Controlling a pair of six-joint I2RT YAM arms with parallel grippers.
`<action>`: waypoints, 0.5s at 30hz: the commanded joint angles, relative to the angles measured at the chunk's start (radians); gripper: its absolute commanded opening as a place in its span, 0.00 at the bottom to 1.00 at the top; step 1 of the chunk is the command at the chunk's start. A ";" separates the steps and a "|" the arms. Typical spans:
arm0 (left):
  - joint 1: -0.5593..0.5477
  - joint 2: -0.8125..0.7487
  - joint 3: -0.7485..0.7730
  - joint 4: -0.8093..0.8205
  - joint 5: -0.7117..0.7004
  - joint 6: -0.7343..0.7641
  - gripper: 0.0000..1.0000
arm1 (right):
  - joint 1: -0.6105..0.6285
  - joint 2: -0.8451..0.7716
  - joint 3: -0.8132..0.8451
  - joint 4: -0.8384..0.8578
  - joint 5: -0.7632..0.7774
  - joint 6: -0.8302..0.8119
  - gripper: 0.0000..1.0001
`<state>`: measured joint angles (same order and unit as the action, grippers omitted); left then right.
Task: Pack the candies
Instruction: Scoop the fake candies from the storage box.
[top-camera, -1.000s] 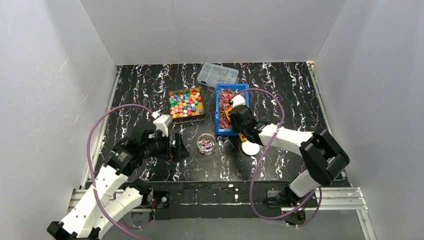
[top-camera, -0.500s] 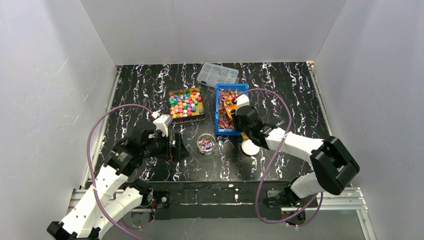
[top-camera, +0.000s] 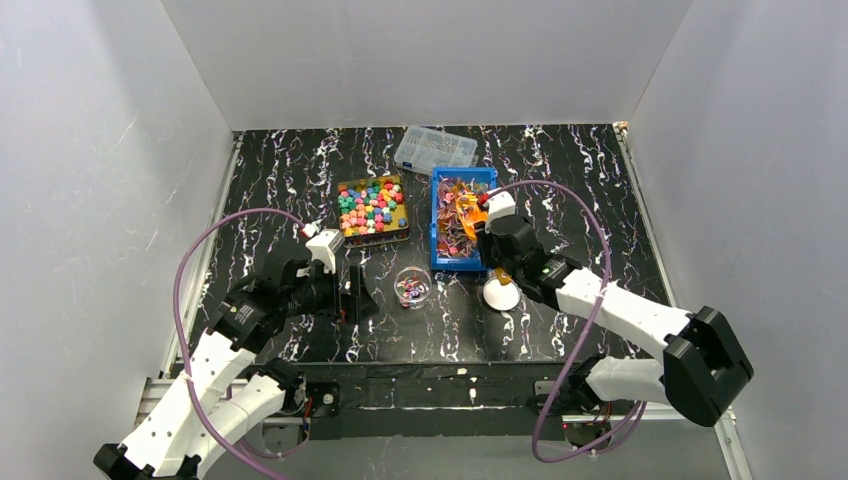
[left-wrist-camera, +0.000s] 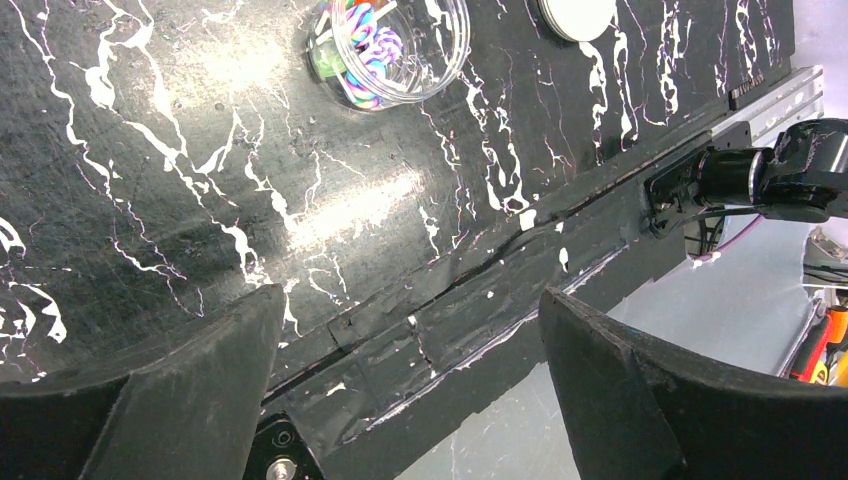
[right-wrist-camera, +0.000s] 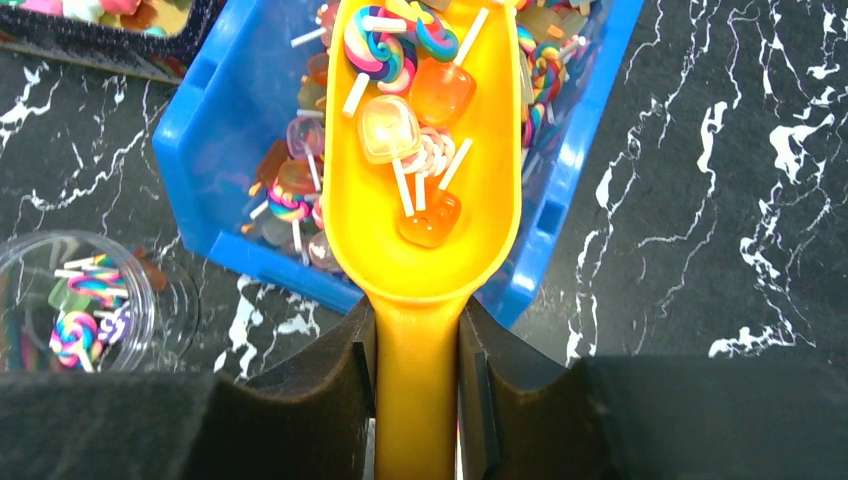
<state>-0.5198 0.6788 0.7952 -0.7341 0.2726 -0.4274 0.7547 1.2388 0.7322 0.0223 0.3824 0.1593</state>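
Now the right arm had risen, and the right gripper (right-wrist-camera: 417, 390), its fingers closed partway on the handle of the yellow scoop (right-wrist-camera: 432, 262), held a load of candies (right-wrist-camera: 385, 130) over the blue bin (right-wrist-camera: 215, 110). Carrying them to the clear cup (right-wrist-camera: 75, 300) seemed next. The left gripper (left-wrist-camera: 405, 330) stood wide open, empty.

Containers on the black marbled table (top-camera: 300, 170): one blue plastic bin (right-wrist-camera: 225, 120), one dark rectangular tray (top-camera: 378, 238), one clear plastic compartment box (top-camera: 435, 149), one clear round plastic cup (top-camera: 413, 287). Also one white round lid (top-camera: 500, 295) and one yellow plastic scoop (right-wrist-camera: 430, 260). About six stick candies (right-wrist-camera: 385, 130) lie in the scoop; the chunky multicoloured candies (top-camera: 370, 208) in the tray are too many to count.
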 joint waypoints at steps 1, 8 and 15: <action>0.003 -0.010 -0.002 -0.006 -0.010 0.003 0.98 | 0.008 -0.087 0.010 -0.080 -0.023 -0.015 0.01; 0.002 -0.019 -0.002 -0.005 -0.011 0.000 0.98 | 0.029 -0.162 0.062 -0.241 -0.096 -0.039 0.01; 0.004 -0.035 -0.002 -0.008 -0.020 -0.001 0.98 | 0.073 -0.184 0.159 -0.423 -0.195 -0.045 0.01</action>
<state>-0.5198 0.6624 0.7952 -0.7341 0.2691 -0.4282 0.7979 1.0813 0.7856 -0.2989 0.2615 0.1307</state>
